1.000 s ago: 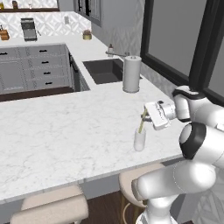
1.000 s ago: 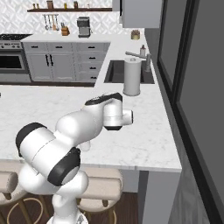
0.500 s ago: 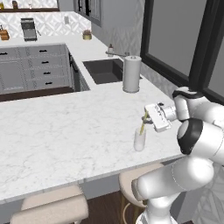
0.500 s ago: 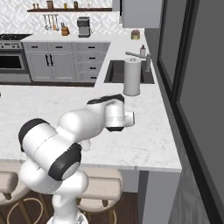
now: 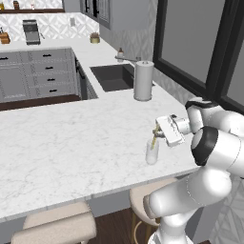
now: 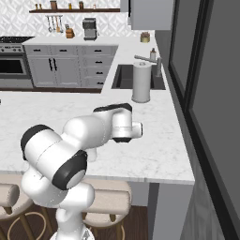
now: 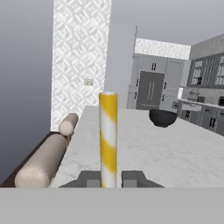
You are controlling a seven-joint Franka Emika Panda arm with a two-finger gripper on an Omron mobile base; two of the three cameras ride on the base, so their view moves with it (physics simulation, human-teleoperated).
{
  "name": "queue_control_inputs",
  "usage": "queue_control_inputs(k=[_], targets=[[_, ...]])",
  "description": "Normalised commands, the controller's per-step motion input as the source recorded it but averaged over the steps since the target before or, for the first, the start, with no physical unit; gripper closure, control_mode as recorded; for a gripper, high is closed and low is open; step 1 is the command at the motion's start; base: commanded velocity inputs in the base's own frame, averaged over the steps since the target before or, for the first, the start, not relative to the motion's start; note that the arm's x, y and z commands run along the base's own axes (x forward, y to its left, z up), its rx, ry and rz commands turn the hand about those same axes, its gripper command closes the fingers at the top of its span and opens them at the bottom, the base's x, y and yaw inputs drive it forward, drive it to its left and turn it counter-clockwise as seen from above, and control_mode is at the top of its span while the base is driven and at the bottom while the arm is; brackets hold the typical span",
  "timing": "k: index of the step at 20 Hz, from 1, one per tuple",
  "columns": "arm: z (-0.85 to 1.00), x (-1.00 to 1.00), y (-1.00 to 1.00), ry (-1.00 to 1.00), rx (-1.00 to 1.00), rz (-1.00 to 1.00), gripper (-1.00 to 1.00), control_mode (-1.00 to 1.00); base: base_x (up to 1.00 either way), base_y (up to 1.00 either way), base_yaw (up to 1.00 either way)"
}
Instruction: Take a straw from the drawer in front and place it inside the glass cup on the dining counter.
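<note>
My gripper [image 5: 157, 132] hangs over the near right part of the dining counter [image 5: 71, 143], shut on the straw [image 5: 154, 139]. The straw is thin and yellow, tilts slightly, and its lower end reaches down into the clear glass cup [image 5: 152, 153], which stands upright near the counter's front edge. In the hand view the striped yellow straw [image 7: 108, 135] rises between my two dark fingertips [image 7: 89, 178], with the marble counter [image 7: 153, 151] stretching beyond. In the right base view my own arm covers the cup and the hand. The drawer is out of view.
A tall white roll [image 5: 143, 80] stands by the dark sink [image 5: 112, 77] behind the cup. A black bowl [image 7: 162, 117] sits farther along the counter. Beige stools [image 5: 57, 224] stand under the counter's front edge. Grey cabinets [image 5: 33, 71] line the far wall.
The hand has sunk a little, taking the straw lower into the cup. The cup has not moved.
</note>
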Motion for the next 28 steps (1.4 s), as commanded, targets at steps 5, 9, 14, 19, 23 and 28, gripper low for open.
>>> queue_control_inputs(k=[5, 9, 14, 19, 23, 28], targets=[[0.00, -0.04, 0.00, 0.00, 0.00, 0.00, -1.00, -1.00, 0.00, 0.00, 0.00], [0.00, -0.11, -0.04, 0.00, 0.00, 0.00, -1.00, -1.00, 0.00, 0.00, 0.00], [0.17, -0.26, 0.00, 0.00, 0.00, 0.00, -1.00, -1.00, 0.00, 0.00, 0.00], [0.53, -0.34, 0.05, -0.01, 0.00, 0.00, -1.00, -1.00, 0.00, 0.00, 0.00], [0.29, -0.25, 0.32, 0.00, 0.00, 0.00, -1.00, -1.00, 0.00, 0.00, 0.00], [0.01, -0.17, 0.33, 0.00, 0.00, 0.00, -1.00, -1.00, 0.00, 0.00, 0.00]])
